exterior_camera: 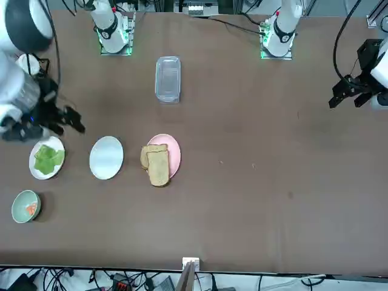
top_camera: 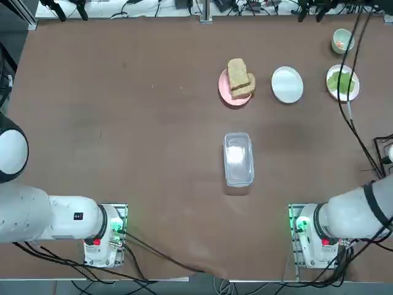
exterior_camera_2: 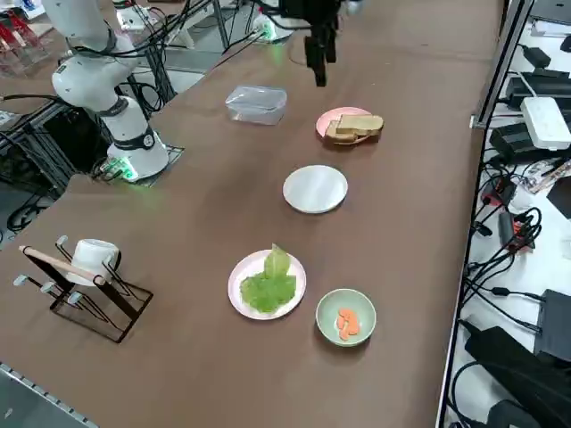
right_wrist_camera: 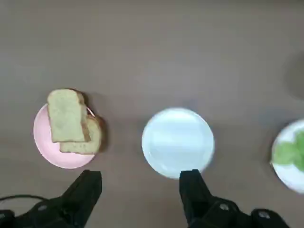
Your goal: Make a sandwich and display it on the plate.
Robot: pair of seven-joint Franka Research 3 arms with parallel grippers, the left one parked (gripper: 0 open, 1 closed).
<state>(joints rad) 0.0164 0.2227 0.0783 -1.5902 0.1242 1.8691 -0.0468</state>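
The plate [top_camera: 287, 84] [right_wrist_camera: 177, 141] is a small white round one lying bare at the table's far side. To its left, two toasted bread slices [top_camera: 241, 78] [right_wrist_camera: 71, 121] overlap on a pink plate [top_camera: 225, 92]. Green lettuce [top_camera: 341, 81] [exterior_camera_2: 268, 287] lies on a second white plate [exterior_camera: 36, 173]. A small green bowl [top_camera: 342, 41] [exterior_camera_2: 345, 316] holds orange-red bits. No sandwich is in view. My right gripper [right_wrist_camera: 140, 176] [exterior_camera: 70, 126] hangs high over the table, near the pink plate and the bare white one. It is open with nothing between its fingers.
A clear plastic lidded box [top_camera: 238, 158] [exterior_camera: 168, 79] lies mid-table. A black rack [exterior_camera_2: 85, 294] holding a white mug stands at the table's right end. Cables [top_camera: 353, 123] trail past the lettuce plate.
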